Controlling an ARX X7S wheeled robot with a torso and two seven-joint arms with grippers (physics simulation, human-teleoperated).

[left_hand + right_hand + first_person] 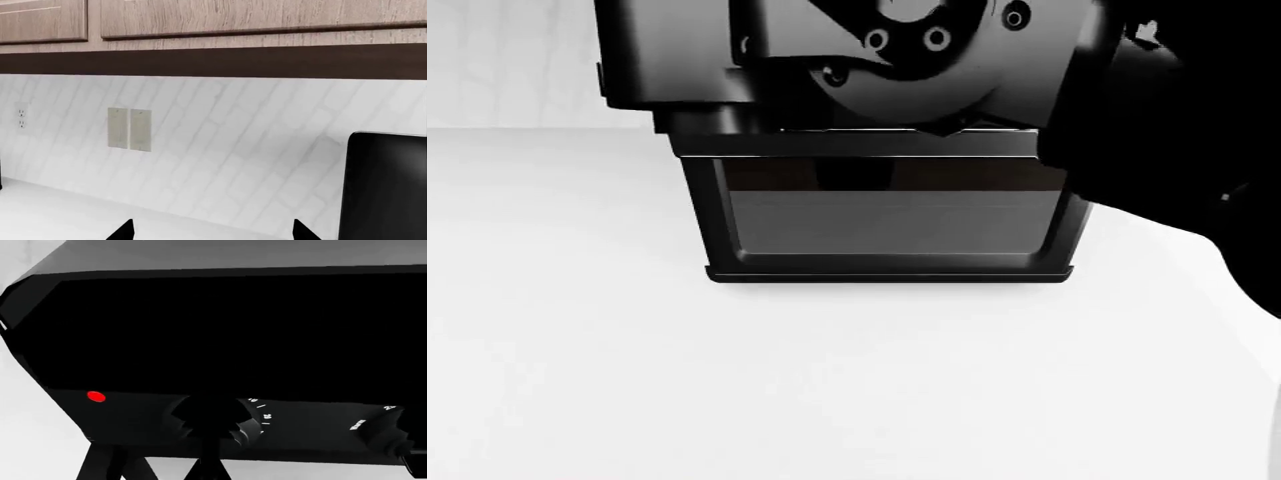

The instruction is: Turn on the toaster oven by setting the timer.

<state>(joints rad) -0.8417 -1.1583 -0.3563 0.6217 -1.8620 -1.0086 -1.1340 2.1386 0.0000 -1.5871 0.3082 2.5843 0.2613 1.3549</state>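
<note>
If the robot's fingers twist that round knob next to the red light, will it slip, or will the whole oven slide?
The knob has a ridged edge, so the right gripper would probably get decent purchase. The toaster oven looks boxy and broad, sitting flat on the white counter, so it seems unlikely to tip. It could perhaps skid slightly if pushed hard.

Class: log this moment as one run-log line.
right gripper: at timer, grasp unclear | red light: on | left gripper: open, idle beside toaster oven

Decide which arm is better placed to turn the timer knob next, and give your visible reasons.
The right. Its end effector sits directly at the timer on the toaster oven. The left end effector faces the backsplash beside the oven, with no knob in view.
</note>
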